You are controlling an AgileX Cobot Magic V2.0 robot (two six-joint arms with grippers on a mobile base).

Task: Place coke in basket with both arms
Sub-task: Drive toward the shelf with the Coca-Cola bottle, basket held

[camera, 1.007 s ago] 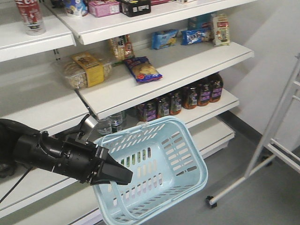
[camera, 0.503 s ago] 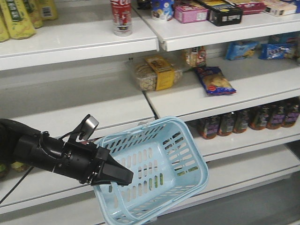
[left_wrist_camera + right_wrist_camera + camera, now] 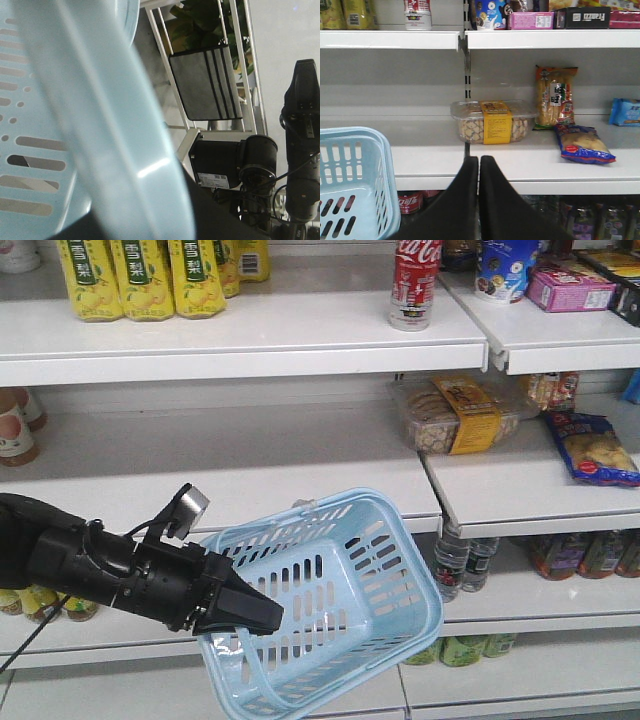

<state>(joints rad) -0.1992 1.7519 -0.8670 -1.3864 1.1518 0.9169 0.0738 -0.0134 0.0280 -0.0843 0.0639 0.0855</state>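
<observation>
Blue plastic basket (image 3: 405, 580) hangs tilted from my left hand (image 3: 252, 618), which is clamped on its near rim; it is empty. My right hand (image 3: 479, 167) faces the shelves, jaws pressed together on nothing. The coke (image 3: 414, 282) stands near the upper shelf (image 3: 250, 340) edge, well apart from the basket.

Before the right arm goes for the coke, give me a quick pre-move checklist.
1. Left gripper clamped on light blue basket rim: ok.
2. Basket free of contents: ok, nothing visible inside.
3. Basket level: not ok, tilted.
4. Coke upright on upper shelf: ok.
5. Right gripper open for grasp: not ok, shut and empty.
6. Right gripper lined up with coke: not ok, it faces the clear cookie tub a shelf lower.
</observation>
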